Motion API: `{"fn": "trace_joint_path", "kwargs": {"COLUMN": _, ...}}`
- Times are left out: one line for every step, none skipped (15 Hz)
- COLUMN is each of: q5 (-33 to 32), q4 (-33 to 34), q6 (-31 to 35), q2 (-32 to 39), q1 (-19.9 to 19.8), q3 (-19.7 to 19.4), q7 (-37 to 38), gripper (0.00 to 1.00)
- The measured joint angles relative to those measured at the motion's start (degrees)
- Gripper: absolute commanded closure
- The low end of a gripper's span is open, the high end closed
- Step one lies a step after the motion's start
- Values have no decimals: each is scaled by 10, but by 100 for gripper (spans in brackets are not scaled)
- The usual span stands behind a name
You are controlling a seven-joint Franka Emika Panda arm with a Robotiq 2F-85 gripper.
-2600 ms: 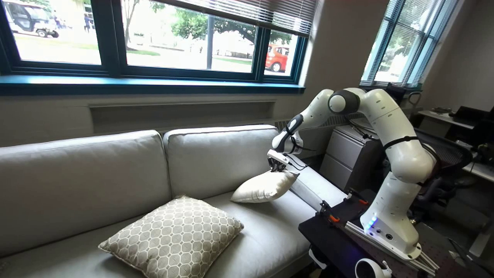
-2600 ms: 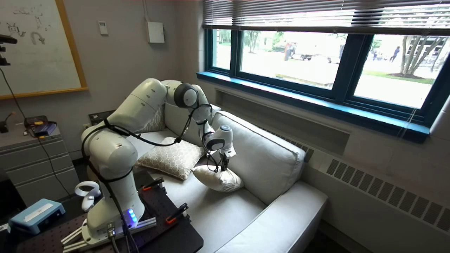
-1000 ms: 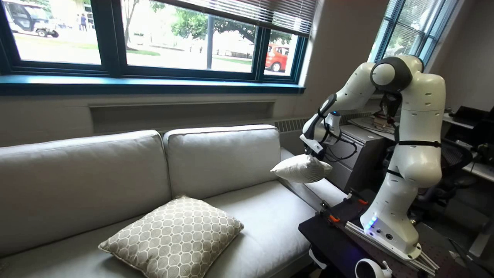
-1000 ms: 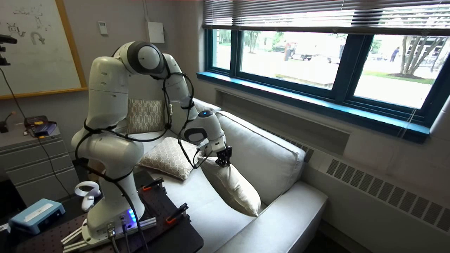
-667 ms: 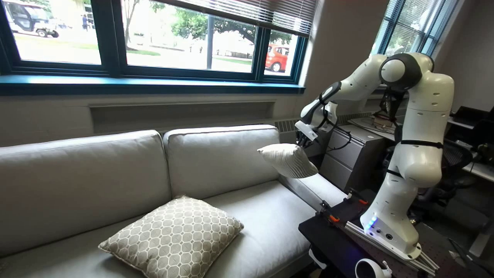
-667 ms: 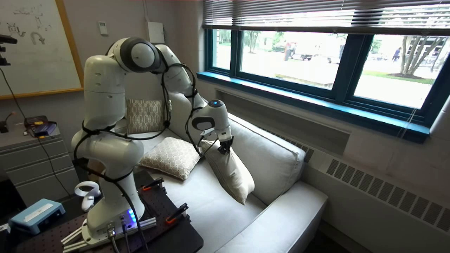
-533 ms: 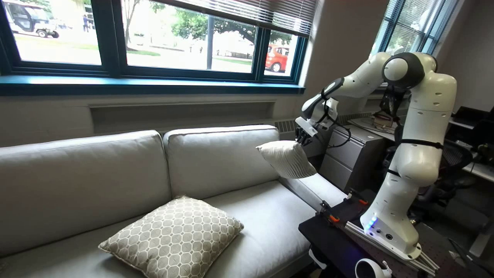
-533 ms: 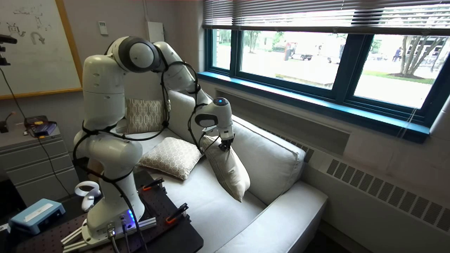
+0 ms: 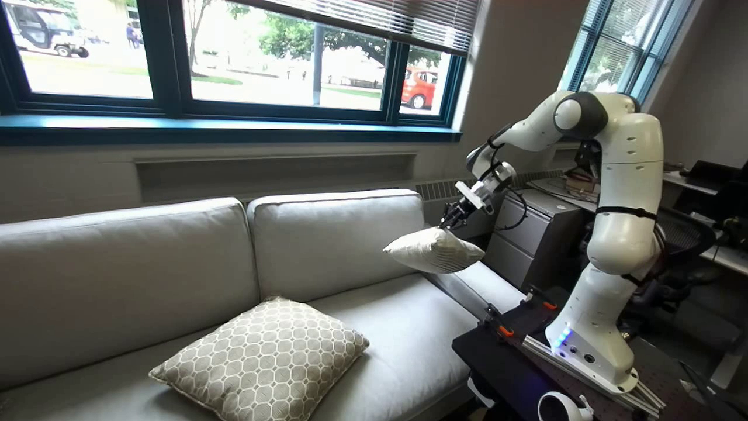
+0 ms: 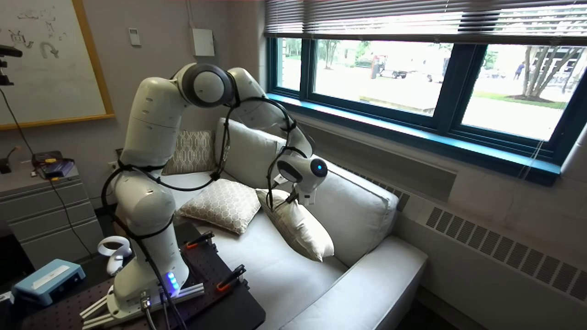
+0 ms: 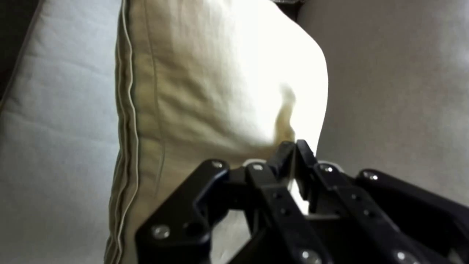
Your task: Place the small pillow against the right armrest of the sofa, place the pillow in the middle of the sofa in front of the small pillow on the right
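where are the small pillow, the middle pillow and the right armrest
Small pillow [image 11: 216, 84]: in the wrist view, on its broad face.
Middle pillow [image 9: 266, 356]: in an exterior view, on its patterned top.
Right armrest [image 10: 367, 286]: in an exterior view, on its top.

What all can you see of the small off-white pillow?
The small off-white pillow looks like soft fabric, with fine stripes low on one side and a layered, stitched edge in the wrist view. The claw pinches a fold of it. It hangs aslant, apparently above the sofa seat, one end toward the right armrest; whether it touches the back cushion is unclear.
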Motion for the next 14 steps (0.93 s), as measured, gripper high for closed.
{"fn": "trace_joint_path", "kwargs": {"q5": 15, "q4": 22, "q6": -32, "q2": 37, "q1": -31, "q3": 22, "q7": -16, "gripper": 98}}
{"fn": "trace_joint_path", "kwargs": {"q5": 25, "q4": 46, "q6": -60, "q2": 75, "q1": -56, "q3": 39, "q7": -26, "gripper": 98}}
{"fn": "trace_joint_path", "kwargs": {"q5": 32, "q4": 72, "q6": -88, "q2": 115, "q1": -76, "q3": 53, "q7": -31, "gripper": 98}}
{"fn": "trace_joint_path", "kwargs": {"q5": 38, "q4": 99, "q6": -114, "q2": 154, "q1": -92, "q3": 65, "q7": -31, "gripper": 98}}
{"fn": "trace_joint_path", "kwargs": {"q5": 43, "q4": 126, "q6": -139, "q2": 191, "q1": -106, "q3": 73, "q7": -31, "gripper": 98}}
{"fn": "trace_joint_path", "kwargs": {"q5": 50, "q4": 150, "q6": -164, "q2": 225, "q1": -117, "q3": 79, "q7": -29, "gripper": 98}}
{"fn": "trace_joint_path", "kwargs": {"q5": 57, "q4": 171, "q6": -187, "q2": 253, "q1": -128, "q3": 82, "q7": -27, "gripper": 98}}
{"fn": "trace_joint_path", "kwargs": {"q5": 65, "q4": 188, "q6": -208, "q2": 275, "q1": -138, "q3": 82, "q7": -24, "gripper": 98}}
{"fn": "trace_joint_path", "kwargs": {"q5": 75, "q4": 200, "q6": -227, "q2": 293, "q1": -149, "q3": 82, "q7": -18, "gripper": 98}}
{"fn": "trace_joint_path", "kwargs": {"q5": 86, "q4": 208, "q6": -243, "q2": 306, "q1": -161, "q3": 81, "q7": -11, "gripper": 98}}
{"fn": "trace_joint_path", "kwargs": {"q5": 98, "q4": 213, "q6": -257, "q2": 316, "q1": -173, "q3": 80, "q7": -4, "gripper": 98}}
{"fn": "trace_joint_path", "kwargs": {"q5": 111, "q4": 214, "q6": -268, "q2": 322, "q1": -184, "q3": 78, "q7": 3, "gripper": 98}}
{"fn": "trace_joint_path", "kwargs": {"q5": 126, "q4": 214, "q6": -278, "q2": 327, "q1": -196, "q3": 77, "q7": 8, "gripper": 98}}
{"fn": "trace_joint_path", "kwargs": {"q5": 145, "q4": 210, "q6": -286, "q2": 328, "q1": -205, "q3": 75, "q7": 10, "gripper": 98}}
